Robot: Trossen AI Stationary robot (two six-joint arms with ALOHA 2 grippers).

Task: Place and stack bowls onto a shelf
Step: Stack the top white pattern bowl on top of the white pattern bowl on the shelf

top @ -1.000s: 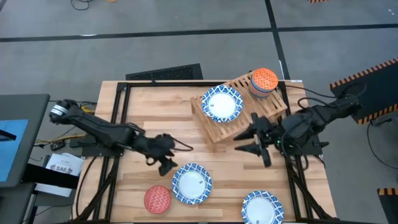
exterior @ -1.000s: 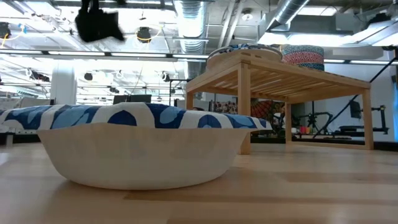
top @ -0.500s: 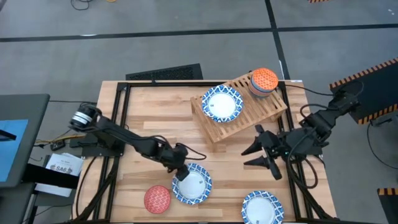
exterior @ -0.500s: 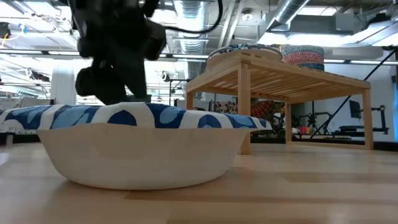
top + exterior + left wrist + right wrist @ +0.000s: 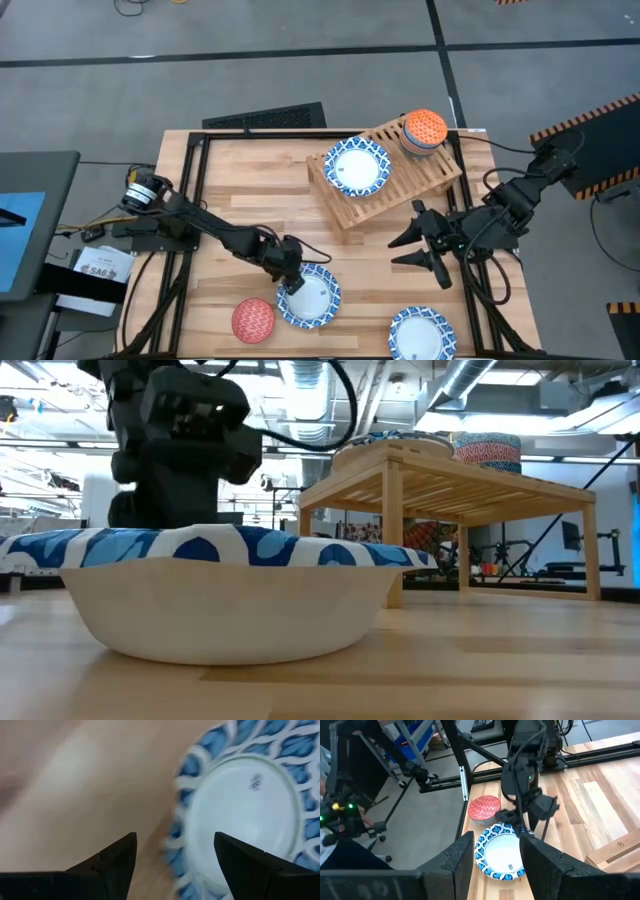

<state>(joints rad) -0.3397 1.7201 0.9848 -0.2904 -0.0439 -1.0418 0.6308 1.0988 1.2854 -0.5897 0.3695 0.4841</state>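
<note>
A wide bowl with a blue-and-white rim (image 5: 309, 296) sits on the table near its near edge and fills the low view (image 5: 230, 595). My left gripper (image 5: 289, 277) is open at this bowl's far-left rim. In the left wrist view the left gripper (image 5: 175, 836) has the rim (image 5: 176, 832) between its fingers, one finger over the white inside and one over the table. The low view hides these fingertips behind the bowl. My right gripper (image 5: 414, 250) is open in the air by the near-right side of the slatted shelf (image 5: 400, 185).
On the shelf stand a blue-and-white bowl (image 5: 357, 167) and an orange bowl stacked on a blue-grey one (image 5: 424, 130). A red bowl (image 5: 253, 320) lies left of the bowl at my left gripper. Another blue-and-white bowl (image 5: 422, 333) sits at the near right.
My left gripper has moved toward the table's right and near edge and come down, ending with its open fingers either side of the near bowl's far-left rim. My right gripper drew back from the shelf toward the near edge, then held still. No bowl has moved.
</note>
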